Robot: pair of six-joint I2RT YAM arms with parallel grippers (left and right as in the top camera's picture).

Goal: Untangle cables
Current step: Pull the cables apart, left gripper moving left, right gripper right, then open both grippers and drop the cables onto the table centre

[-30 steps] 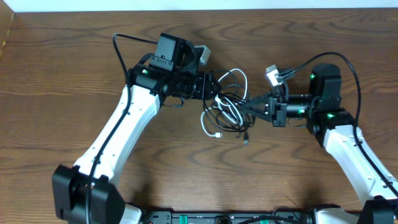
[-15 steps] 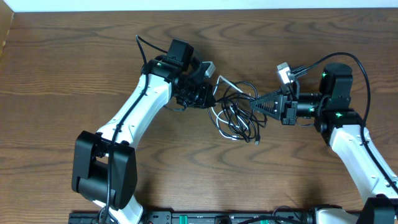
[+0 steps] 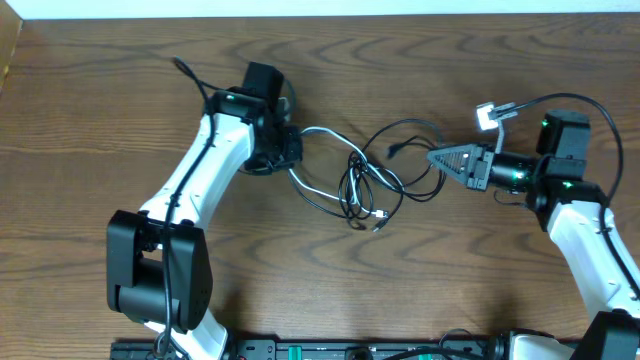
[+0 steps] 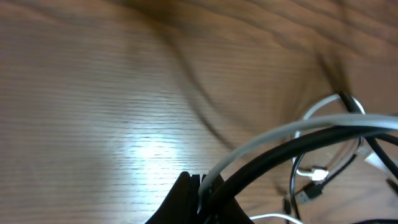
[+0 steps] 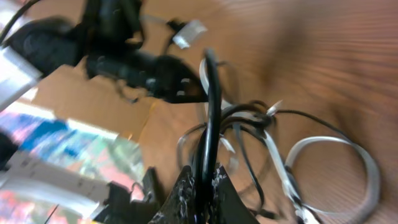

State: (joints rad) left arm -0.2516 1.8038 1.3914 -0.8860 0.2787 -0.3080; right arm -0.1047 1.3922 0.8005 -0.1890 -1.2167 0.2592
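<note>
Left gripper (image 3: 294, 150) is clamped tight on the white cable (image 3: 328, 130), with the black cable (image 3: 412, 124) running right beside it at the tips; right gripper (image 3: 434, 158) is pinched closed on the black one; both cables run between the two grippers over the middle of the desk (image 3: 90, 110), bunching into a loose tangle (image 3: 362, 185) of loops about halfway; the small plug ends (image 3: 380, 214) sit at the tangle's near edge.
</note>
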